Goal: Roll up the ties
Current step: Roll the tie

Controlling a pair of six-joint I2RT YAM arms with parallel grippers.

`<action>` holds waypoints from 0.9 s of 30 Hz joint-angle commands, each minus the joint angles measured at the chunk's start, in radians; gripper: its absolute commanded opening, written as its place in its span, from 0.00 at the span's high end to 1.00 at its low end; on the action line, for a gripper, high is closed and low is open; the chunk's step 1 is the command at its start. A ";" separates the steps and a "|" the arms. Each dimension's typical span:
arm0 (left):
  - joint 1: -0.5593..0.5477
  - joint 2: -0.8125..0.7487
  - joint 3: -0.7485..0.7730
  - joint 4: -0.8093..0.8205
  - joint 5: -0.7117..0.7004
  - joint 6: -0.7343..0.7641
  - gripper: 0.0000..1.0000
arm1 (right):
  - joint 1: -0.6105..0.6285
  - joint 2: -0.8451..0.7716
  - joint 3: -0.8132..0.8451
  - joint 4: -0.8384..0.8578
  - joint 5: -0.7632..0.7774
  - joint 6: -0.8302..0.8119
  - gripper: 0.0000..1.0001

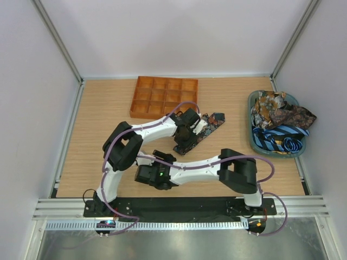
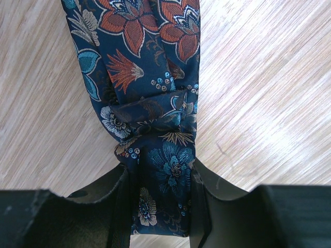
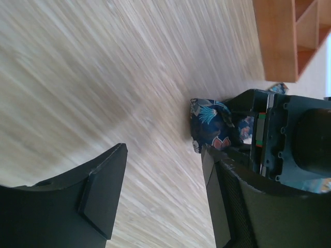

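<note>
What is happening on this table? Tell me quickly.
The left gripper is clamped on a floral tie that lies on the wooden table, with one end folded over itself just ahead of the fingers. The right gripper hangs open and empty close beside it. More ties sit heaped in the basket at the right, and an orange tray stands at the back with nothing visible in it.

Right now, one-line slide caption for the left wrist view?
Left gripper clamped on a navy floral tie that stretches away across the wooden table.
</note>
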 commanded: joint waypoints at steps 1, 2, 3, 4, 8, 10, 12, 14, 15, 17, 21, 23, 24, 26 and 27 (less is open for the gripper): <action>0.013 0.123 -0.040 -0.245 0.005 -0.007 0.78 | -0.008 0.072 0.113 -0.173 0.156 -0.004 0.32; 0.011 0.127 -0.033 -0.253 0.011 -0.005 0.78 | -0.013 0.090 0.127 -0.187 0.162 -0.001 0.32; 0.013 0.131 -0.028 -0.265 0.012 -0.004 0.78 | -0.016 0.103 0.139 -0.199 0.164 0.001 0.32; 0.011 0.135 -0.020 -0.268 0.011 -0.004 0.78 | -0.028 0.124 0.159 -0.214 0.162 -0.001 0.32; 0.011 0.138 -0.013 -0.284 0.014 0.001 0.77 | -0.059 0.167 0.185 -0.236 0.167 -0.009 0.32; 0.013 0.138 -0.011 -0.291 0.012 0.001 0.78 | -0.072 0.184 0.188 -0.233 0.173 -0.024 0.33; 0.011 0.140 -0.008 -0.296 0.014 0.001 0.78 | -0.077 0.195 0.187 -0.227 0.185 -0.038 0.33; 0.011 0.141 -0.002 -0.307 0.014 0.001 0.77 | -0.083 0.213 0.188 -0.219 0.199 -0.059 0.33; 0.011 0.141 0.000 -0.308 0.015 0.001 0.77 | -0.088 0.219 0.188 -0.216 0.205 -0.067 0.32; 0.013 0.143 0.006 -0.319 0.020 0.001 0.77 | -0.094 0.236 0.194 -0.213 0.214 -0.073 0.32; 0.013 0.146 0.019 -0.334 0.019 0.004 0.77 | -0.103 0.248 0.195 -0.213 0.190 -0.073 0.32; 0.013 0.147 0.029 -0.342 0.020 0.005 0.77 | -0.103 0.252 0.191 -0.208 0.178 -0.072 0.32; 0.011 0.150 0.038 -0.353 0.020 0.004 0.77 | -0.103 0.261 0.191 -0.210 0.179 -0.073 0.32; 0.013 0.152 0.042 -0.363 0.022 0.004 0.77 | -0.105 0.274 0.193 -0.222 0.187 -0.070 0.32; 0.013 0.152 0.047 -0.373 0.022 0.004 0.77 | -0.105 0.281 0.198 -0.233 0.190 -0.065 0.32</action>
